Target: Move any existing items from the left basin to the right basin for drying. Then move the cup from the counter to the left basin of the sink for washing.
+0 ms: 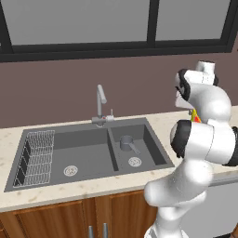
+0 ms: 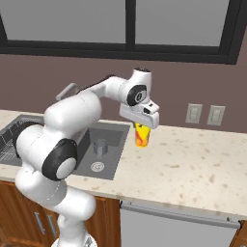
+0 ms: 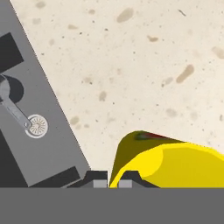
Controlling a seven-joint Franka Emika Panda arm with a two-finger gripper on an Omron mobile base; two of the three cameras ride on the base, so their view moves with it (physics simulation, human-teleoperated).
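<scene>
Here, at the bottom edge of the hand view, the gripper shows two dark tips close together, with the cup's yellow rim against the right tip. The cup fills the lower right of that frame, smooth and glossy, a reddish patch on its top edge. Whether the tips actually clamp its wall I cannot tell from this angle.

In the right base view the cup hangs just under the white hand at frame centre, above the counter, its red-orange mark facing the camera; the gripper is hidden behind the hand's body. The left base view gives only a sliver of yellow and red, the cup, at the right edge behind the arm.

Beyond, the counter is beige stone, flecked with brown. The left base view alone lays out the whole sink: the wide left basin with a wire rack at its left side, and the narrower right basin holding the grey metal pot, upright, its straight handle pointing toward the round drain. A slim silver faucet rises behind the divider.
</scene>
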